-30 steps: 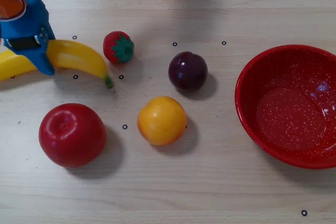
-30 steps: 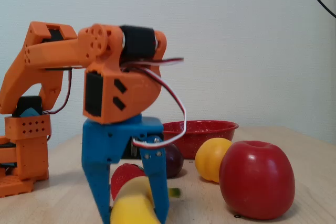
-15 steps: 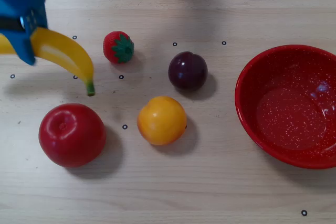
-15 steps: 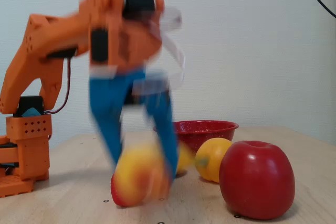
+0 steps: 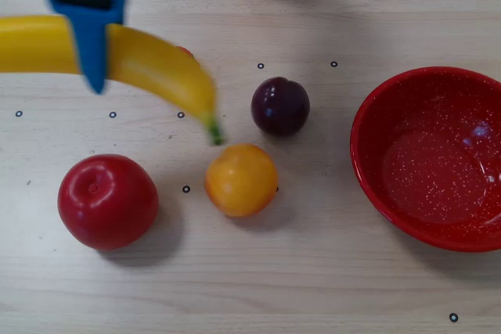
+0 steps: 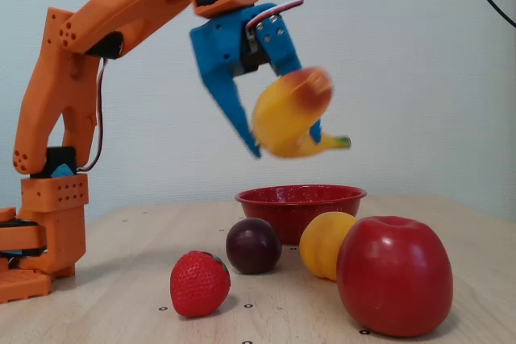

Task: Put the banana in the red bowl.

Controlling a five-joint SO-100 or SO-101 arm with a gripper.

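A yellow banana (image 5: 156,70) with a green stem tip is seen in the overhead view, clamped in a blue gripper (image 5: 92,76). The arm (image 6: 72,62) is orange with black servo blocks. The red bowl (image 5: 427,87) is glossy red, and fine white speckles are shown on its inside. A glossy red apple (image 5: 107,200), a yellow-orange fruit (image 5: 241,179) and a dark purple plum (image 5: 280,105) are displayed. In the fixed view, a red strawberry (image 6: 199,283) with a green leaf cap is visible. The table (image 5: 313,271) is pale wood grain, marked with small black rings.
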